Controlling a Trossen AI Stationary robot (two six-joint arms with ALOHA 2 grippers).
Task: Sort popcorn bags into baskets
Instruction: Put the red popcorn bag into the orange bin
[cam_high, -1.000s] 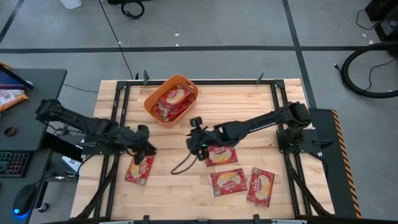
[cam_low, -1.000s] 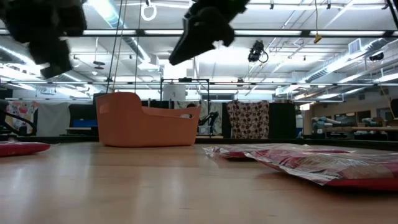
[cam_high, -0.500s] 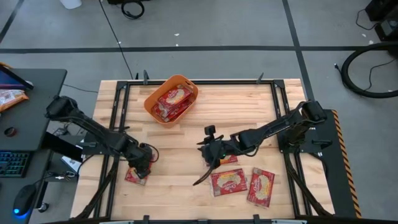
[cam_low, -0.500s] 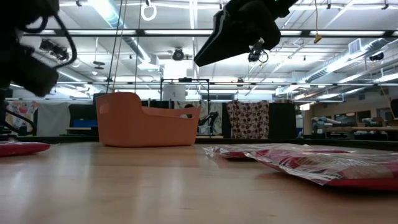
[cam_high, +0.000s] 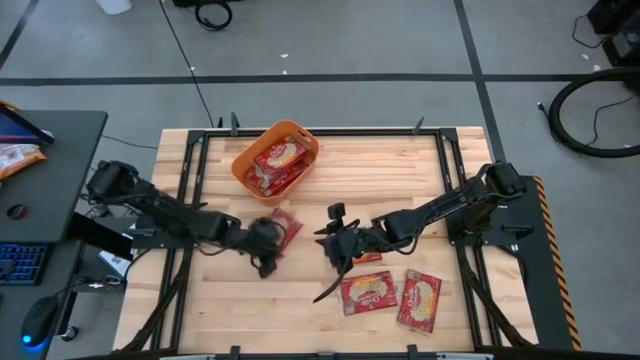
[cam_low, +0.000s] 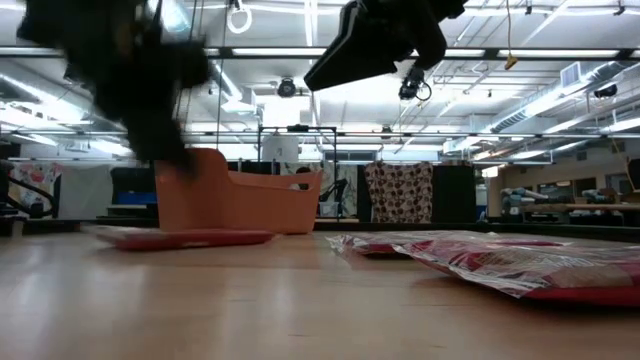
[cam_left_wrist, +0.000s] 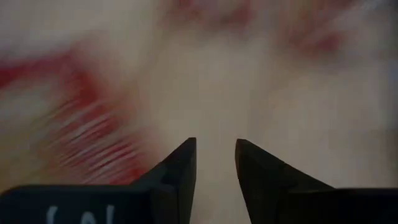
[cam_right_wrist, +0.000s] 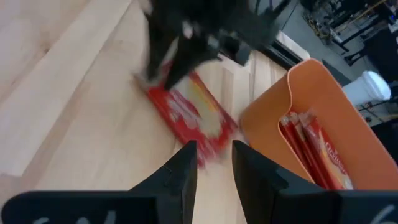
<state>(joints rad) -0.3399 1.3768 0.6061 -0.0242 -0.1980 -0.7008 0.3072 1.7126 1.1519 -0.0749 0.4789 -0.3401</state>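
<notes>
Basket (cam_high: 276, 158) rear-left on table (cam_high: 400, 165); bags (cam_high: 390, 292) front-right.

Pale wooden plank tabletop (cam_high: 300, 310) in a black metal frame (cam_high: 330, 131), standing on grey concrete floor (cam_high: 350, 40) with dark seams — long ceiling strip lights (cam_low: 560, 52) overhead; dark desk (cam_high: 40, 180) alongside.

My dark left arm stretches low from the table's left edge toward the middle, its two-finger left gripper (cam_high: 266, 243) blurred, fingers (cam_left_wrist: 180, 171) parted by a narrow gap. My dark right arm reaches in from the right edge, elbow bent; its right gripper (cam_high: 335, 258) hangs above the tabletop, fingers (cam_right_wrist: 183, 177) slightly apart.
</notes>
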